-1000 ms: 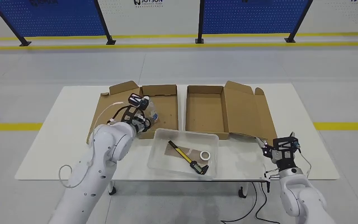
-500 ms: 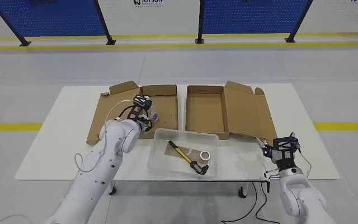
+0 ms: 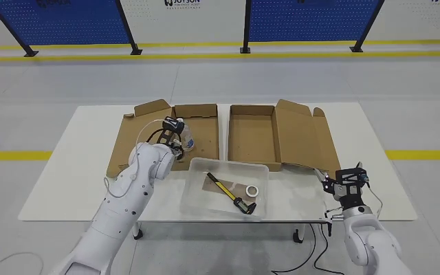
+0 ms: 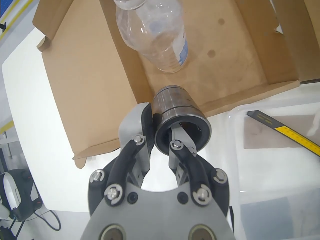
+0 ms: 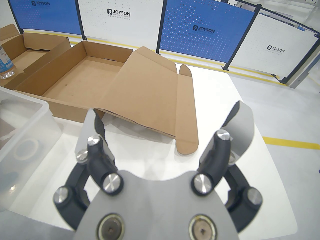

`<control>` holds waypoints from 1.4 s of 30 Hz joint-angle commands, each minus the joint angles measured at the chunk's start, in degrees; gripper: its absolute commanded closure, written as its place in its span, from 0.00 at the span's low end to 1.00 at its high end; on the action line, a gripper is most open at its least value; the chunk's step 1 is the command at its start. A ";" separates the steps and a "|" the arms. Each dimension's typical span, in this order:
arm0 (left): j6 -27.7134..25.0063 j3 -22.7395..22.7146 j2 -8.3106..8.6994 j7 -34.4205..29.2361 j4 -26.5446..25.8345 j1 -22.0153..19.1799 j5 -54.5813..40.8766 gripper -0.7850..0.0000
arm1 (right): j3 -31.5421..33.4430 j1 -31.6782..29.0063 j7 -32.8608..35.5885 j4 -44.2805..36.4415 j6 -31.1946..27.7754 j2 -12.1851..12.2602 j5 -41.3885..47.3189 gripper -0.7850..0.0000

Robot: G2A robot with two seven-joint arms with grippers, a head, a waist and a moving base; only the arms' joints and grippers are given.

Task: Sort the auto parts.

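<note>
Bearing (image 4: 178, 116): steel sleeve with a hollow bore; held off the table (image 3: 82, 172) just past the far-left corner of the clear bin (image 4: 250, 106), over the near wall of the left box; tilted, bore end facing the wrist camera
Left gripper (image 4: 161, 126): clamped on the bearing's wall; one finger inside the bore, the other pressed against the outside
Right gripper (image 5: 167, 113): fingers spread wide with nothing between them; well to the right of the bin, near the table's front edge
Left box (image 3: 203, 134): open cardboard, behind the bin and to its left; a clear plastic bottle (image 4: 155, 23) inside, apparently standing upright, just beyond the bearing
Right box (image 3: 251, 137): open cardboard, behind the bin and to its right; its lid flap laid out further right
Bin contents: yellow-and-black caliper (image 3: 230, 194) lying diagonally; white ring (image 3: 252, 189) just right of it; brown card (image 3: 218, 184) under the caliper
</note>
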 commanded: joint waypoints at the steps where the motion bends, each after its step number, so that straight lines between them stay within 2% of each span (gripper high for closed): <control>1: 0.06 0.17 -0.20 0.43 1.08 -0.64 -0.04 1.00 | 0.00 0.00 0.00 0.00 0.00 0.00 0.00 0.00; 11: -0.01 2.34 -1.41 1.43 5.71 -3.17 -0.07 1.00 | 0.00 0.00 0.00 0.00 0.00 0.00 0.00 0.00; 32: -1.21 3.29 -2.89 3.38 13.56 -6.21 0.38 1.00 | 0.00 0.00 0.00 0.00 0.00 0.00 0.00 0.00; 33: -1.27 3.33 -2.95 3.43 13.87 -6.25 0.37 0.98 | 0.00 0.00 0.00 0.00 0.00 0.00 0.00 0.00; 35: -1.15 3.42 -3.07 3.59 14.38 -6.39 0.67 0.83 | 0.00 0.00 0.00 0.00 0.00 0.00 0.00 0.00; 38: -1.11 3.48 -3.22 3.82 14.99 -6.35 0.83 0.80 | 0.00 0.00 0.00 0.00 0.00 0.00 0.00 0.00; 41: -1.19 3.39 -3.35 4.03 15.42 -6.41 0.91 0.71 | 0.00 0.00 0.00 0.00 0.00 0.00 0.00 0.00; 42: -1.22 3.28 -3.39 4.00 15.56 -6.45 0.92 0.71 | 0.00 0.00 0.00 0.00 0.00 0.00 0.00 0.00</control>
